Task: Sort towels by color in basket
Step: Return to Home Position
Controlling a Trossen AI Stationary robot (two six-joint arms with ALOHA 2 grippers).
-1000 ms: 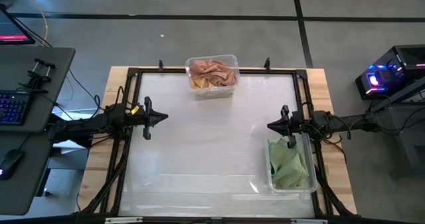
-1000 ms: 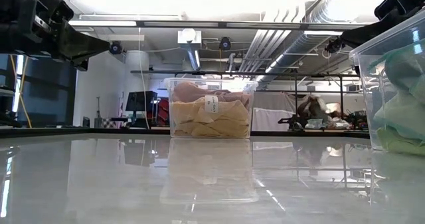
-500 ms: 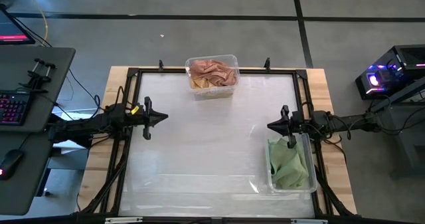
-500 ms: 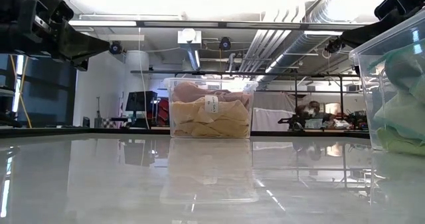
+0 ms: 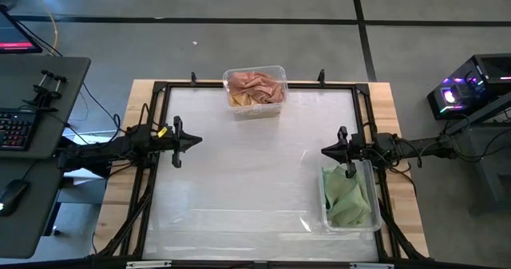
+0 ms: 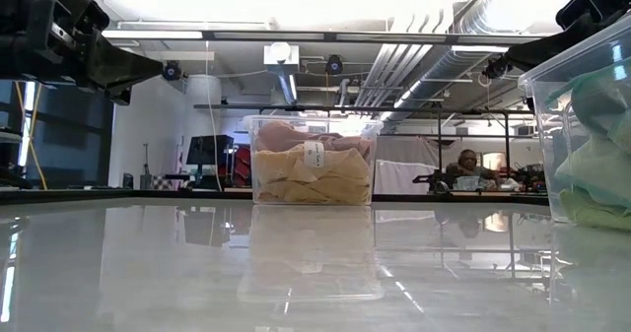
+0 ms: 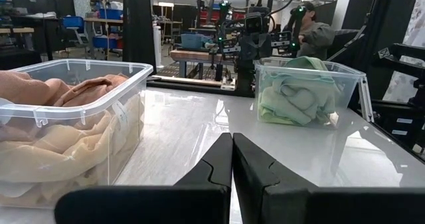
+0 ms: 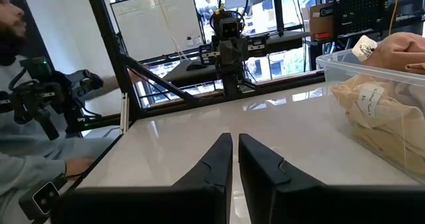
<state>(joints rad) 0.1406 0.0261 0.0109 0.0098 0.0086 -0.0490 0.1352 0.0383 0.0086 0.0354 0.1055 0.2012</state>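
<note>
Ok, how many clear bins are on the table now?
2. The far bin, at the back edge, holds pink and yellow towels; the near bin, beside the right pincer, holds green towels.

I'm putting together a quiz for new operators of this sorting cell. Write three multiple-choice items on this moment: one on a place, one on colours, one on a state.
1. Where is the bin of green towels?
A) at the far left corner
B) beside the right end effector, on the robot's right
C) centred at the far edge

2. Which colours fill the other bin?
A) green only
B) a pink towel over mustard towels
C) blue and white

3. How is the left end effector?
A) shut, empty
B) wide open
C) shut on a towel

Answers: 1 B, the high view shows it there. 2 B, the low view shows pink above mustard. 3 A, its wrist view shows it closed with nothing held.
</note>
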